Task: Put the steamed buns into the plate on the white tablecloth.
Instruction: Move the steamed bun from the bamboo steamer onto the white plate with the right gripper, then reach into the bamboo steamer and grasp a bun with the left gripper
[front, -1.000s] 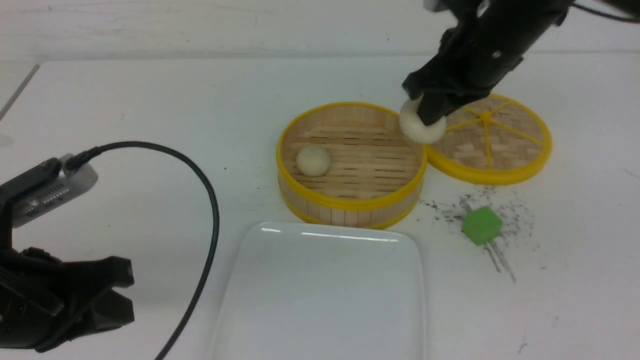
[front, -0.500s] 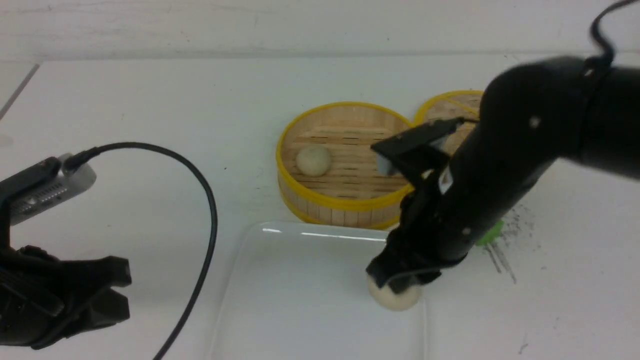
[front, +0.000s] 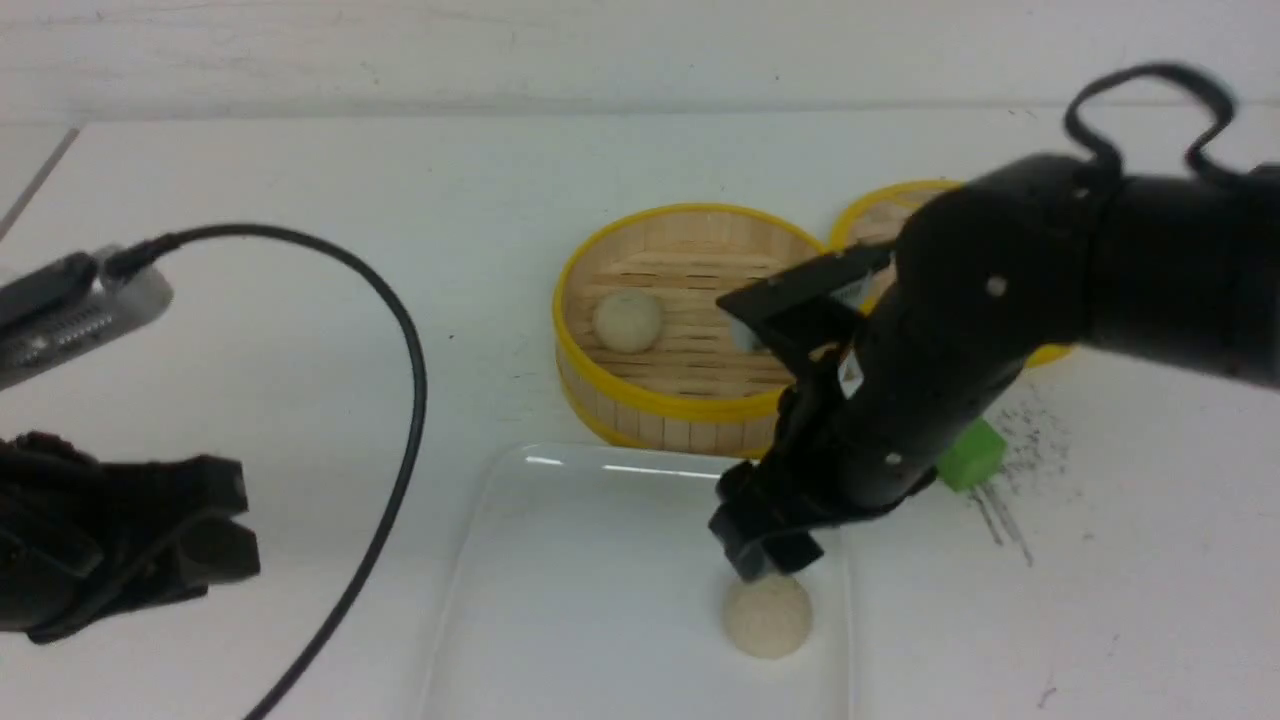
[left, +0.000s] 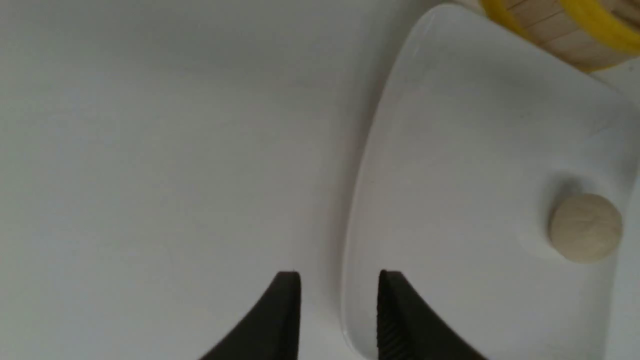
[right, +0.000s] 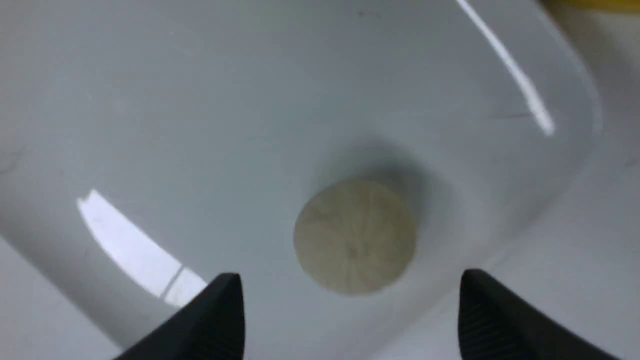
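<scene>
Cream bun (front: 768, 617) lies in the plate (front: 590, 580); right claw (right: 350, 275) spread above it; left claw (left: 340, 274) slightly parted.

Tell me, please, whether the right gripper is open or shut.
Open: the right gripper holds its fingers wide apart; the steamed bun lies free on the plate.

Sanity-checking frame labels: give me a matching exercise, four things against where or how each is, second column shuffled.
Things:
1. right gripper
2. left gripper
3. green cube
4. steamer basket

Place or state:
a. on the tablecloth, by dark smudges
b. fingers wide apart, over the bun on the plate, plate
c. contains one bun
d. fingers a little apart, empty, off to the plate's side

Pairs: 1-b, 2-d, 3-a, 4-c
</scene>
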